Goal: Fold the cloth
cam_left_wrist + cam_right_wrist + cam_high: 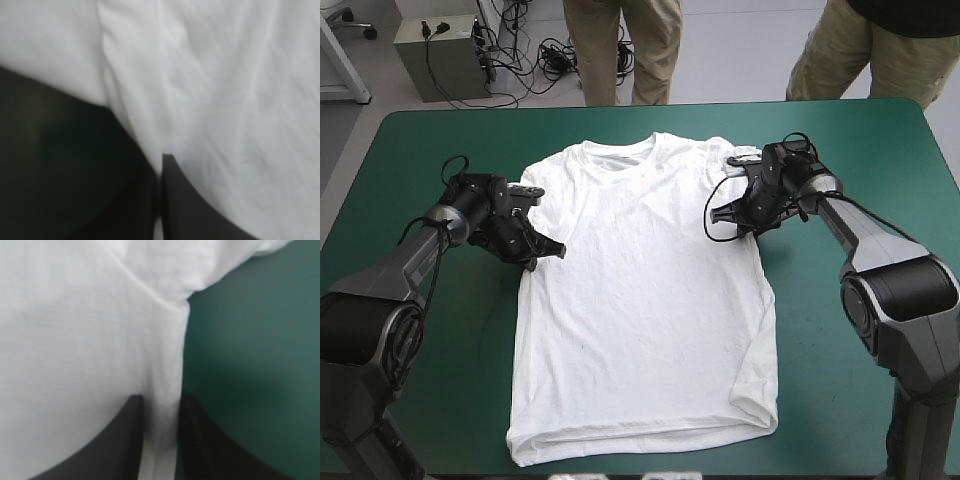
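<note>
t-shirt [645, 300] flat, left side edge pinched in jaws, right jaws closing on the other, teal-green cover [430, 135] around.

White T-shirt [645, 300] spread flat, collar toward far edge, sleeves seemingly bunched

This looks like a robotics lab, not a home. Over the teal-green tabletop [650, 115], my left hand [552, 250] and right hand [718, 213] sit at the ends of jointed grey machine arms [390, 265]. Beyond the tabletop's far edge lies bare grey floor [740, 50]. Past its far left corner stands a grey equipment box [435, 55], with black cables [545, 55] tangled beside it.
</note>
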{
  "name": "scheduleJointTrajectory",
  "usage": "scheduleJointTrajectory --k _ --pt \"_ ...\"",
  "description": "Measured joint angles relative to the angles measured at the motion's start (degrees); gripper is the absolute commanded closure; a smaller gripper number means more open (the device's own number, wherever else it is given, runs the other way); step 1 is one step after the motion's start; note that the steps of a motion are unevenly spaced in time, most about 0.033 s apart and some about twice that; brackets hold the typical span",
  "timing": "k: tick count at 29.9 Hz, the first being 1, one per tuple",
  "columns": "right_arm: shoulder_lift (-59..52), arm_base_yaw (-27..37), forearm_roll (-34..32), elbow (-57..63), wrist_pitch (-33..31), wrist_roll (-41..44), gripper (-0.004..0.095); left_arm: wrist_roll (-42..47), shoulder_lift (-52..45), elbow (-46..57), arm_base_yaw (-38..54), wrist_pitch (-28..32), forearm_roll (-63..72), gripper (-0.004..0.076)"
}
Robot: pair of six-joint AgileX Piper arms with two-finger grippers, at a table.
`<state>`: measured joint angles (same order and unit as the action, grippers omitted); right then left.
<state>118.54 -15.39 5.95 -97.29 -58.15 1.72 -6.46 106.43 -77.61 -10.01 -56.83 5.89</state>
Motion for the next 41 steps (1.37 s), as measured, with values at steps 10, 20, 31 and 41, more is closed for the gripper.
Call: scheduleJointTrajectory --k 10,20,31,41 --pt "0.3 0.1 1.7 -0.3 0.3 -1.1 0.0925 -0.1 -0.1 0.0 0.1 0.4 0.1 0.0733" --pt "-7.5 -0.2 -7.5 0.3 6.0 -1.1 0.0925 -1.2 -5.3 -3.8 0.0 4.1 1.2 0.0733" --pt "-24.0 -0.2 -9.6 0.3 11.4 -1.3 0.0925 -2.4 -19.9 -7.6 0.0 11.9 1.2 0.0733" --pt "-36.5 -0.2 -9.7 0.3 11.7 -3.7 0.0925 -4.0 -32.6 -7.6 0.0 17.0 1.2 0.0733"
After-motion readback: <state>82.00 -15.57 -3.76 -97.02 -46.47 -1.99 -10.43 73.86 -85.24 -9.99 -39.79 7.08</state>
